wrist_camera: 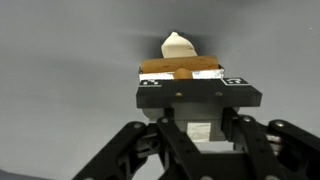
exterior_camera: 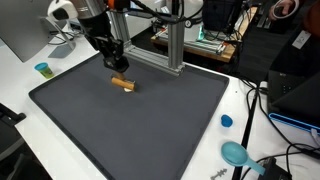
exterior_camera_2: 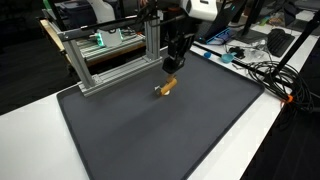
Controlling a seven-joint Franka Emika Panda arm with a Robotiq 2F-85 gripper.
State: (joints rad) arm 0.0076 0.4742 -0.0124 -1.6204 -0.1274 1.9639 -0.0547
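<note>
A short brown stick (exterior_camera: 123, 84) with a pale lump beside it lies low over the dark grey mat (exterior_camera: 150, 125), near its far edge. It shows in both exterior views, tilted a little (exterior_camera_2: 167, 88). My gripper (exterior_camera: 116, 64) stands right above it, pointing down (exterior_camera_2: 175, 64). In the wrist view the brown stick (wrist_camera: 180, 68) lies crosswise at the tips of my gripper (wrist_camera: 190, 84), with the cream lump beyond. The fingers are shut on it. I cannot tell whether the stick touches the mat.
An aluminium frame (exterior_camera: 172, 45) stands at the mat's far edge, close behind the gripper (exterior_camera_2: 110, 55). Off the mat on the white table are a small blue cup (exterior_camera: 42, 69), a blue cap (exterior_camera: 226, 121), a teal tool (exterior_camera: 236, 153) and cables (exterior_camera_2: 265, 70).
</note>
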